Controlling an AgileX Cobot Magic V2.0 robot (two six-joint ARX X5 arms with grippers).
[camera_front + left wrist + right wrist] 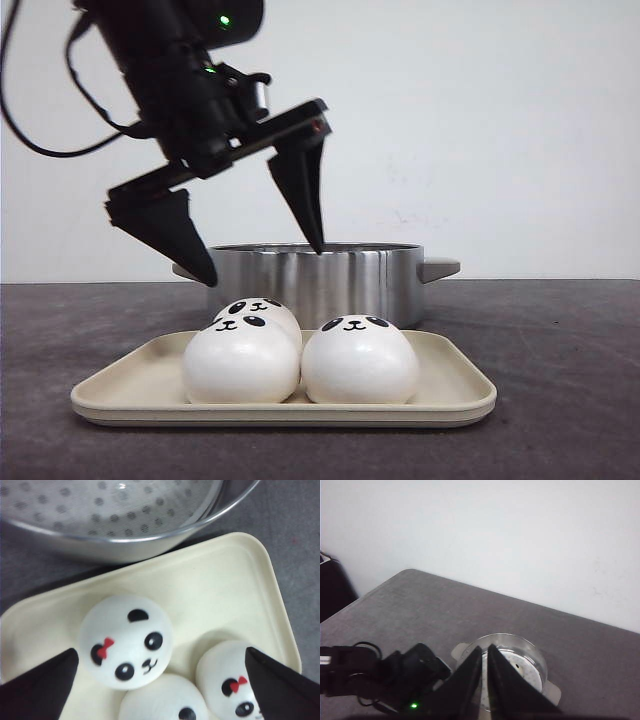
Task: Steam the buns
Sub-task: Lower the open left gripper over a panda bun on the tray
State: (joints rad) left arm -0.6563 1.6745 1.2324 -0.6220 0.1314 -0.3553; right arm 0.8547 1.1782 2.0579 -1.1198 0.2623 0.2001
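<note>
- Currently the left gripper [258, 240] hangs with its fingers spread wide and nothing between them, above the rear of the cream tray [120, 385].
- Directly below that gap, in the left wrist view, sits one panda bun [126, 641] with a red bow; two more buns [230, 680] lie just beside it, touching or nearly so.
- Judged from this, the left arm is the nearer one, and the coming move is a straight descent onto the bun.
- The right gripper [485, 680] is held high and well apart, fingers pressed almost together, holding nothing.
- Behind the tray stands the steel steamer pot [320, 275]; the visible part of its perforated insert [100, 505] holds a bun.
- Three buns show on the tray.
</note>
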